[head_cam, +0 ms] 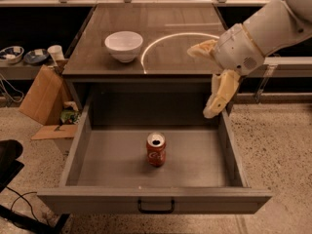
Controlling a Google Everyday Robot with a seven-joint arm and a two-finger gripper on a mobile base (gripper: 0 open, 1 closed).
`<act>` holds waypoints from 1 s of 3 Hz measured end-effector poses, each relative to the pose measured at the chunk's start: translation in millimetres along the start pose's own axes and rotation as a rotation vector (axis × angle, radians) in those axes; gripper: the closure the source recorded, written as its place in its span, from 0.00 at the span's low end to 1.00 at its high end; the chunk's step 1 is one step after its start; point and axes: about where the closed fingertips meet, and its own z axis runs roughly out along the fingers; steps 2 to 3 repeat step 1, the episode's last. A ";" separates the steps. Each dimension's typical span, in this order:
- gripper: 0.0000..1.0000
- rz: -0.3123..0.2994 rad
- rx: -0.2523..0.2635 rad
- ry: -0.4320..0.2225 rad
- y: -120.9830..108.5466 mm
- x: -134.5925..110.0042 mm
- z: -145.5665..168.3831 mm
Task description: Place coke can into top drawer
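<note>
The red coke can [156,150] stands upright on the floor of the open top drawer [97,169], near its middle, silver top up. The drawer is pulled far out, with its black handle [156,206] on the front panel. My gripper [202,79] is open and empty. It hangs above the drawer's right back corner, at the front right edge of the cabinet top, well above and to the right of the can. One finger [219,94] points down, the other [201,49] points left.
A white bowl [124,45] sits on the cabinet top [161,28] at the left. A cardboard box [43,99] and clutter stand on the floor to the left. A low shelf with dishes [22,56] is at far left.
</note>
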 end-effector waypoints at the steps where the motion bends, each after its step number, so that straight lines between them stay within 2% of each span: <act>1: 0.00 -0.010 -0.075 0.017 16.9 0.3 -5.3; 3: 0.00 -0.010 -0.075 0.017 16.9 0.3 -5.3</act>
